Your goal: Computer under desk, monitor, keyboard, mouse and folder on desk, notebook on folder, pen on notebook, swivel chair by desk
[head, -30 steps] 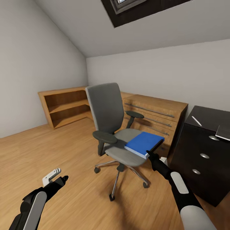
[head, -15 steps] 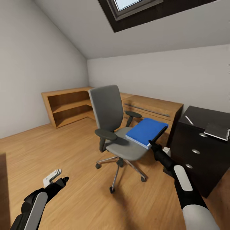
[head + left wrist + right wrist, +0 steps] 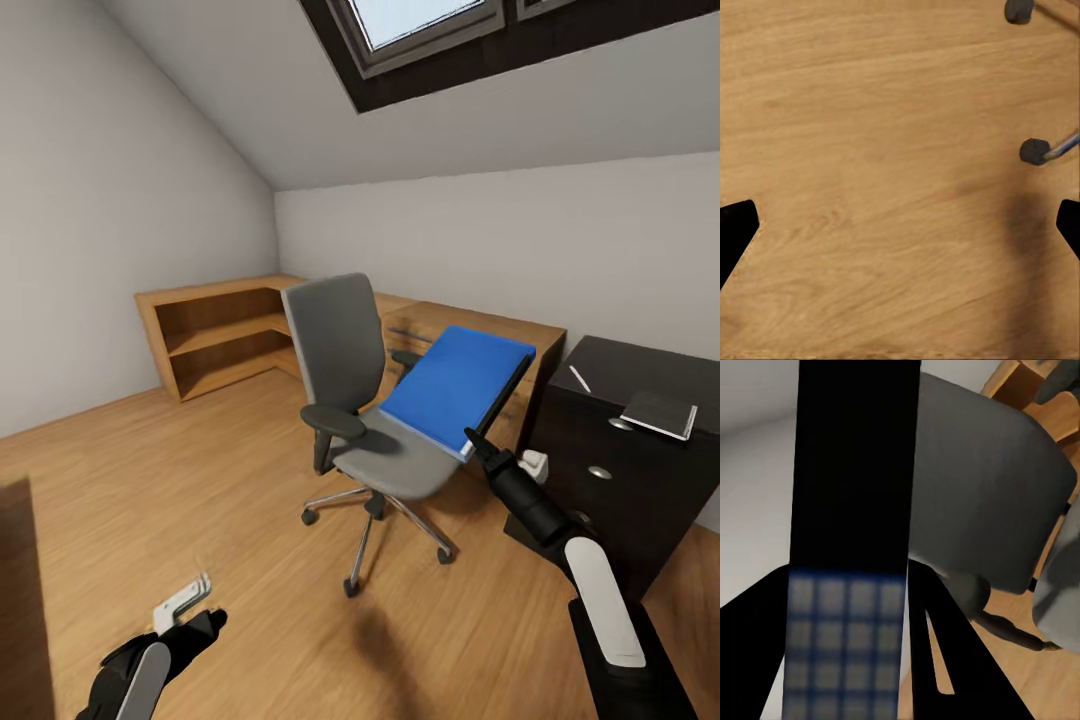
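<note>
Above the chair (image 3: 375, 440), the right claw (image 3: 478, 440) grips the folder (image 3: 455, 385) by its lower corner at the dark spine side, holding it clear of the grey seat and tilted up steeply, its blue cover facing the camera. Seen from the right wrist, the folder (image 3: 855, 510) runs as a dark band between the two black fingers (image 3: 952, 660), which close against it on both sides, with the chair back (image 3: 990, 487) behind.

Low at the head view's left, the left claw (image 3: 190, 615) hangs over the wooden floor (image 3: 200, 480), well apart from the chair. From the left wrist, its two black fingertips (image 3: 735, 229) sit far apart at the frame's edges, spread wide with nothing between them but floor (image 3: 885, 187); two of the chair's casters (image 3: 1033, 151) lie ahead of it.

At the right of the head view stands the desk (image 3: 610, 470), its black pedestal showing round silver knobs. On its top lie the pen (image 3: 579, 378) and, nearer the right edge, the notebook (image 3: 660, 413), close together but not touching. A light-wood chest (image 3: 535, 335) stands behind the chair against the wall, and a low wooden shelf (image 3: 210, 335) runs along to the left of it. A skylight (image 3: 420, 25) is set in the sloped ceiling.
</note>
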You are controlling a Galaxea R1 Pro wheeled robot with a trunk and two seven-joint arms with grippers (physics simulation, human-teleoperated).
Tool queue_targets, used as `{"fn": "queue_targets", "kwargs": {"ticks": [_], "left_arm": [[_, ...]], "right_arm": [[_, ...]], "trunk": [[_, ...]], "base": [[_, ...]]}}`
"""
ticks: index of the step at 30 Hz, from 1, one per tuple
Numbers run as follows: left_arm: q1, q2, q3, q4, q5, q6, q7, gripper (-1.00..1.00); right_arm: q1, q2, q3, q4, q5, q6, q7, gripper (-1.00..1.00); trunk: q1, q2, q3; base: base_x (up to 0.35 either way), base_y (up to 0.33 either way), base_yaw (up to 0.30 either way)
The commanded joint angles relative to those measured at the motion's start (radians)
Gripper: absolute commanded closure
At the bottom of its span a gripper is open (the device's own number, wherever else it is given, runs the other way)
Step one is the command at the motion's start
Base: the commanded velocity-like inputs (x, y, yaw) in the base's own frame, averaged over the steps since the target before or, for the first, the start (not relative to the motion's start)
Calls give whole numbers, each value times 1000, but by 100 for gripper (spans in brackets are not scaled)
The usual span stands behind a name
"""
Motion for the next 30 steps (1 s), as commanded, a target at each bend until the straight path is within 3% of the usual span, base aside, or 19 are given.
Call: {"fn": "queue_targets", "kwargs": {"ticks": [1, 6, 7, 11, 19, 23, 30], "left_arm": [[9, -1, -6, 2, 2, 2, 8, -100], [24, 0, -24, 100, -16, -15, 9, -100], [26, 3, -59, 163, -31, -95, 8, -100], [26, 5, -85, 241, -41, -240, 5, -100], [26, 4, -89, 276, -45, -257, 7, -100], [26, 3, -103, 301, -62, -272, 7, -100], [26, 3, -152, 393, -76, -371, 8, -100]], "right_arm": [[4, 0, -2, -10, -2, 6, 1, 100], [11, 0, -2, -28, -1, 5, -2, 100], [12, -1, -3, -33, -1, 5, -1, 100], [12, -6, -3, -33, 1, 5, -1, 100], [12, -11, -5, -38, 6, 5, -1, 100], [12, -12, -6, -41, 7, 5, -1, 100], [13, -45, -7, -67, 7, 5, -10, 100]], "trunk": [[-4, 7, 2], [-23, 42, 18], [-27, 49, 21], [-42, 77, 34], [-73, 133, 59], [-88, 161, 71], [-115, 210, 93]], "base": [[0, 0, 0], [0, 0, 0], [0, 0, 0], [0, 0, 0], [0, 0, -132], [0, 0, -257], [0, 0, -267]]}}
